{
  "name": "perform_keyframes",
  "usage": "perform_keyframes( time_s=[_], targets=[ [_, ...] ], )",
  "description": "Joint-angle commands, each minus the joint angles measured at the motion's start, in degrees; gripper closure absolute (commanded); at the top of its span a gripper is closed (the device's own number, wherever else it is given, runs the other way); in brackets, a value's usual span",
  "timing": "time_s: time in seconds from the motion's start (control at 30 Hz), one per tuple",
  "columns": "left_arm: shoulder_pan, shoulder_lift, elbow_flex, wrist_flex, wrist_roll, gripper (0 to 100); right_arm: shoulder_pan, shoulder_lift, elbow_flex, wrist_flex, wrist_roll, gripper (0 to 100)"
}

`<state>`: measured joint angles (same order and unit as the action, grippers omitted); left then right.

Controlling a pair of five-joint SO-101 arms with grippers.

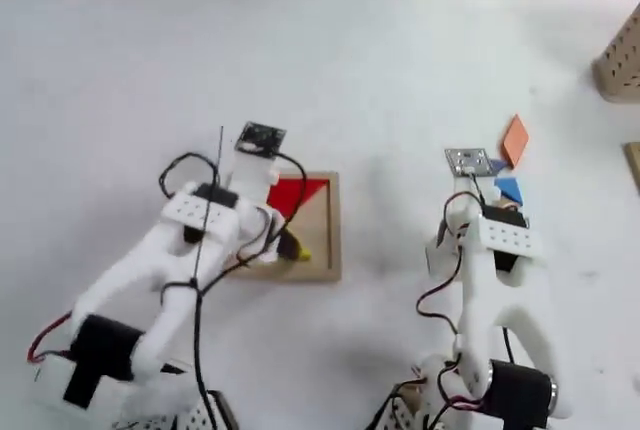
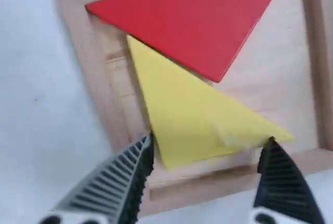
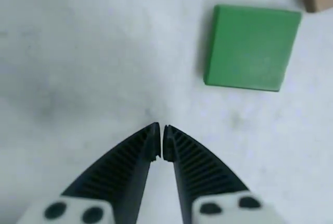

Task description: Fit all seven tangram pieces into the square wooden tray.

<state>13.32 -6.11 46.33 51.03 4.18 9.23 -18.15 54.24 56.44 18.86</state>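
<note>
Over the wooden tray (image 2: 78, 41) now: the left fingers (image 2: 130, 172) are spread wide and holding the yellow triangle (image 2: 192, 125) between their tips. Beyond the tips, deeper in the tray, the red triangle (image 2: 197, 15) lies with one edge touching the yellow's. From where I stand the red's point looks lapped over the yellow, though I can't be sure.

The yellow's corner by the ribbed finger seems to be inside the tray's rim, over the recess. So I'd say the step in hand is seating that piece, and it isn't flat yet.

To do it well I'd keep the pinch steady, because a thin flat piece like that gives the fingers little to grip. Both fingertips should bring the piece down, clear of the rim and along the red's edge, until it falls level. The move should be slow and low. Too much and the red shifts out of its corner, or the yellow tips up over it.

Over on the other side the right fingers (image 3: 197, 161) are drawn almost together and empty, above bare table (image 3: 78, 36). The green square (image 3: 252, 47) sits beyond their tips and off to one side, well clear of them. An orange piece (image 1: 515, 140) and a blue piece (image 1: 510, 190) lie on the table just past that arm too. That leaves plenty waiting, so the task is only in its early part.
</note>
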Motion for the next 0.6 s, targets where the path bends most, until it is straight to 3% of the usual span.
perform_keyframes(
  time_s=[0.0, 0.13, 0.57],
  targets=[
    [-0.40, 7.96, -8.09, 4.22, 2.11, 66, -0.66, -1.54, -0.18, -0.31, 0.62, 98.1],
    [0.22, 9.01, -9.23, 5.01, 4.40, 59, -0.75, -1.54, -0.18, -0.31, 0.62, 98.1],
    [6.73, 9.36, -9.14, 5.54, 4.22, 63, -0.75, -1.54, -0.18, -0.31, 2.20, 98.1]
  ],
)
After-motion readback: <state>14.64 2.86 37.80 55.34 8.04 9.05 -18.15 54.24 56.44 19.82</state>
